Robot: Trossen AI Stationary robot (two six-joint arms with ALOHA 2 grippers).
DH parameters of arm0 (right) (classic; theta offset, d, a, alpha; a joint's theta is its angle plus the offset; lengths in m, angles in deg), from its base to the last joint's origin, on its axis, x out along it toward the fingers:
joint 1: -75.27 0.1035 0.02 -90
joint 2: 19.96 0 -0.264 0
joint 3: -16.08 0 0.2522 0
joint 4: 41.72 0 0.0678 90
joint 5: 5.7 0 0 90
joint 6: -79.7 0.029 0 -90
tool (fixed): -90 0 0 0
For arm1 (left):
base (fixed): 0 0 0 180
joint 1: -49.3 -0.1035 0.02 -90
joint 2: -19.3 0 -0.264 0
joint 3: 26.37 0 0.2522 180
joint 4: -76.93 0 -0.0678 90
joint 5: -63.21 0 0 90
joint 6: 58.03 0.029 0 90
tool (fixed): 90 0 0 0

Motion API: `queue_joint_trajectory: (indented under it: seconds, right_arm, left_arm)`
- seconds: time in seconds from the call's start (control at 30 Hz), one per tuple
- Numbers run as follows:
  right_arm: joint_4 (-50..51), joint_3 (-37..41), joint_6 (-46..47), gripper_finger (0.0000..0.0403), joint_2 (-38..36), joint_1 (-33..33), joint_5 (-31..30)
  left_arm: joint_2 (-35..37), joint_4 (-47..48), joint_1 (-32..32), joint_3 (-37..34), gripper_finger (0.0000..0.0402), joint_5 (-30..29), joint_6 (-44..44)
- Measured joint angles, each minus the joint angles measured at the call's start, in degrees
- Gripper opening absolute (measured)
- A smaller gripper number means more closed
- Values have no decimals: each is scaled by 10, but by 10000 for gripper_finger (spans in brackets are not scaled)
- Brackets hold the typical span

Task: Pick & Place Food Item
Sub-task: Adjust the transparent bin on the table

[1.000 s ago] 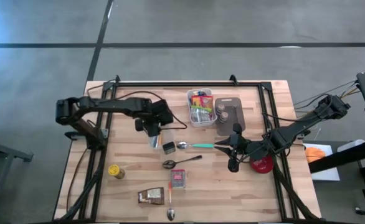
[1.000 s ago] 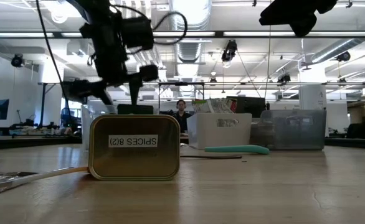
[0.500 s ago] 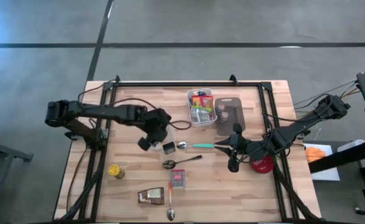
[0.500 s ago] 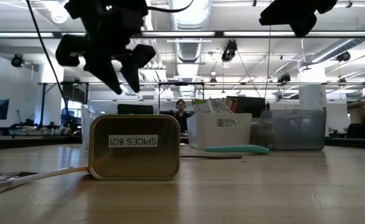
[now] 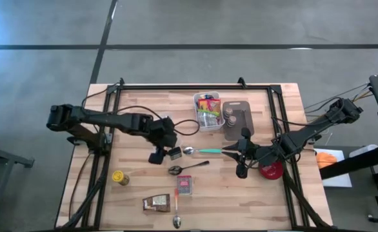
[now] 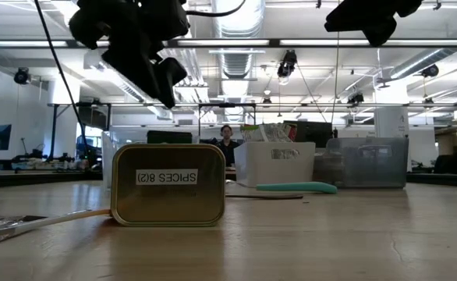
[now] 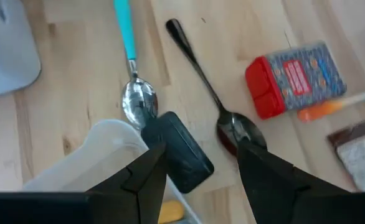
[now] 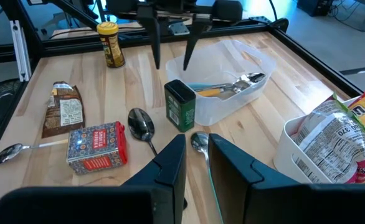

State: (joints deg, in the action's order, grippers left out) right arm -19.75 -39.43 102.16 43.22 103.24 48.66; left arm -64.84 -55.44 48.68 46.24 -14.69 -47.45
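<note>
A small dark spice tin (image 5: 175, 153) stands on the wooden table (image 5: 137, 103) beside a clear plastic tray (image 8: 232, 93) that holds spoons. My left gripper (image 5: 158, 156) hangs open above the tin, slanting down; in the left wrist view its fingers (image 7: 148, 177) stand either side of the tin (image 7: 177, 154) without touching it. The low view shows the tin (image 6: 168, 184) on the table with the left gripper (image 6: 162, 82) well above it. My right gripper (image 5: 229, 151) waits right of centre, empty, its fingers (image 8: 170, 165) only narrowly apart, high over a teal-handled spoon (image 5: 205, 151).
A dark spoon (image 5: 188, 167), a red box (image 5: 184, 185), a brown packet (image 5: 157, 203), an orange-handled spoon (image 5: 177, 206) and a yellow-lidded jar (image 5: 119, 176) lie toward the near edge. A white bin of snack packets (image 5: 208, 111) and a grey jar rack (image 5: 237, 116) stand at the back.
My left gripper has come from above the clear tray toward the table's near edge and now hangs over the spice tin. It has rolled far round about its own pointing line and risen a little. Its jaw gap has stayed the same.
</note>
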Motion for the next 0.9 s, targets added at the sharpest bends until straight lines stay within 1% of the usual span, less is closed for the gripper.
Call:
queue_joint_trajectory:
  seconds: [0.1,0.2,0.27,0.4,0.5,0.53,0.57,0.7,0.83,0.9]
  right_arm:
    - [0,0,0,67,0,0,0]
    - [0,0,0,67,0,0,0]
    - [0,0,0,67,0,0,0]
    - [0,0,0,67,0,0,0]
    - [0,0,0,67,0,0,0]
    - [0,0,0,67,0,0,0]
    - [0,0,0,67,0,0,0]
    - [0,0,0,67,0,0,0]
    - [0,0,0,67,0,0,0]
    - [0,0,0,67,0,0,0]
  left_arm:
    - [-1,-6,0,0,195,0,-35]
    - [-1,-38,0,0,195,-1,-39]
    - [-1,-43,2,0,195,-1,-71]
    - [-1,-56,4,0,195,-1,-200]
    - [-1,-56,8,-2,195,-1,-355]
    - [-1,-57,9,-2,195,-5,-391]
    - [-1,-62,9,-3,195,-16,-406]
    - [-1,-75,9,-6,195,-48,-409]
    - [-1,-90,13,-19,195,-50,-412]
    - [-3,-98,18,-22,195,-50,-393]
